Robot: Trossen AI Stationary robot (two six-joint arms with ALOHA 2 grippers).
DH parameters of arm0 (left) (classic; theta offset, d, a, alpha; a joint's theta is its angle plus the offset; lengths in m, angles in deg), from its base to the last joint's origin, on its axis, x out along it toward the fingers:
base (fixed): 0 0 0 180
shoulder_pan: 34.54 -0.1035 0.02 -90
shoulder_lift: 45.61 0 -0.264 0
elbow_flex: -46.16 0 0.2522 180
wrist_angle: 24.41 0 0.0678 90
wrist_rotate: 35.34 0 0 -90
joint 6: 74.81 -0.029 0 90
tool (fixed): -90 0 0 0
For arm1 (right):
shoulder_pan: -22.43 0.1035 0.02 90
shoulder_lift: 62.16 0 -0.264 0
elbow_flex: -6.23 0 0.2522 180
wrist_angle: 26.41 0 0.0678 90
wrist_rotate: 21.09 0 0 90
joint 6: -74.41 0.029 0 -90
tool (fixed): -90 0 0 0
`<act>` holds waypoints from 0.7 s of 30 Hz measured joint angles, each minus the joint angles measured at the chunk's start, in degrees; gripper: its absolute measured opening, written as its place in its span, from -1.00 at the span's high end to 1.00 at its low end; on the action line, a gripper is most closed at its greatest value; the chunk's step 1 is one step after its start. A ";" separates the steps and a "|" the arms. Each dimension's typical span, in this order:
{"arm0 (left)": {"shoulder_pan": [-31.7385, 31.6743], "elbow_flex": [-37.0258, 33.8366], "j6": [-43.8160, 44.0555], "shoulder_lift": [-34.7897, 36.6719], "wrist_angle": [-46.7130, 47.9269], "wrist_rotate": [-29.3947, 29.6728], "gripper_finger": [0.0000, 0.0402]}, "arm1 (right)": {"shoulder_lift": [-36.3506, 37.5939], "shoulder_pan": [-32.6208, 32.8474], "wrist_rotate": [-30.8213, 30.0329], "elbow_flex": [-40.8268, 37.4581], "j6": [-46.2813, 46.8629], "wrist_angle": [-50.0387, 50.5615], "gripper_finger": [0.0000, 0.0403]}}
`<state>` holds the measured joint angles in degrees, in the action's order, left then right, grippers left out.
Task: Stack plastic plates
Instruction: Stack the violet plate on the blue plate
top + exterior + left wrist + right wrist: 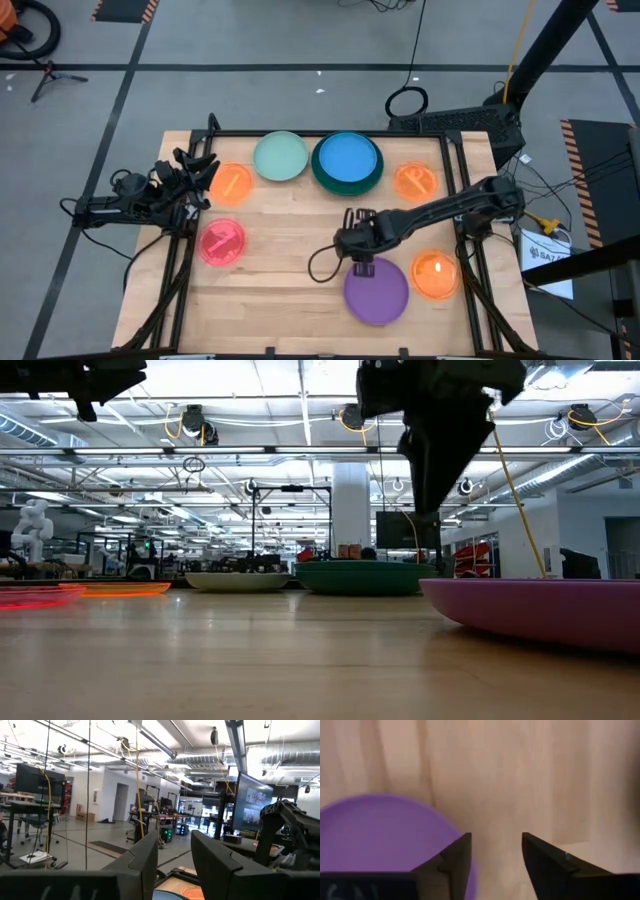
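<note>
Seven plate spots show in the high view. A purple plate [377, 291] lies flat near the table's near edge, with an orange plate [434, 275] to its right. Along the far side lie an orange plate [231, 184], a mint plate [280, 157], a blue plate [348, 157] resting inside a dark green plate [340, 184], and another orange plate [415, 181]. A pink plate [222, 242] lies at the left. My right gripper [495, 839] is open and points down above the purple plate's [380, 835] far-left rim. In the low view it hangs clear of the plate. My left gripper [174, 840] is open and raised at the table's left edge.
A black frame rail [330, 134] runs around the table's far and side edges. Bare wood [290, 230] lies between the pink plate and the right arm. The right arm [450, 205] reaches in from the table's right side, above the space between the two right-hand orange plates.
</note>
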<state>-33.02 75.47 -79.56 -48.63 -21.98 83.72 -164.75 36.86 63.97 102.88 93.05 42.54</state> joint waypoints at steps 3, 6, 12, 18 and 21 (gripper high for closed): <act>0.01 0.00 0.27 0.00 -0.02 0.01 0.39 | -2.21 0.32 4.84 0.00 0.07 1.23 0.06; 0.01 0.00 0.30 -0.01 -0.10 0.01 0.39 | -4.14 0.63 8.39 -0.02 1.34 2.27 0.05; 0.00 0.00 0.30 0.00 -0.12 0.02 0.39 | -6.79 0.68 9.45 -0.02 1.43 2.46 0.09; 0.00 0.00 0.30 0.00 -0.09 0.02 0.39 | -8.77 0.68 8.52 -0.02 1.10 2.51 0.10; 0.00 0.00 0.30 -0.01 -0.01 0.00 0.39 | -9.11 0.68 7.79 -0.02 1.00 2.57 0.10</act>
<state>-33.02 75.47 -79.26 -48.64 -21.99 83.72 -173.86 37.54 71.76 102.86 94.05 45.11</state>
